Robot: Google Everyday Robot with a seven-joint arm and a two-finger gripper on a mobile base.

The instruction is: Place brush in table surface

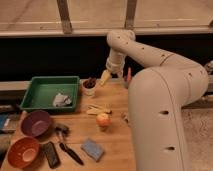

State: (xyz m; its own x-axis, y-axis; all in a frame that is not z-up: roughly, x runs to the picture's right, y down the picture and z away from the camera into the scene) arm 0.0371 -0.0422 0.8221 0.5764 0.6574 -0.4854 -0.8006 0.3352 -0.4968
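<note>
Wooden plank bench [114, 150] seen from the front, crowded with small items, dark window wall behind. At far left near the front edge, an orange-brown bowl [22, 151]; just behind it, a purple bowl [35, 123]. Further back on the left, a green tray [42, 92] holding a crumpled grey cloth [61, 100]. Right of the orange-brown bowl, a flat black block [50, 154] lying on the wood. Just beside that, the brush [70, 151], flat on the bench, dark rounded head toward the purple bowl, slim black handle angled toward the front right; well apart from the claw and not touched by the arm. Right of the handle, a blue sponge [92, 148], close but apart. At the back, just off the tray's right corner, a small pale cup [90, 87] with something dark inside. In mid-bench, a few pale yellow sticks [99, 109], and just in front of them a round orange-red fruit [103, 120]. Above the back of the bench, the claw [105, 77], yellowish at the tip, hanging just right of the cup and tilted down toward it; set wide, not gripping anything. At right, the thick white arm [160, 115] filling the foreground, curving up and back to the claw
</note>
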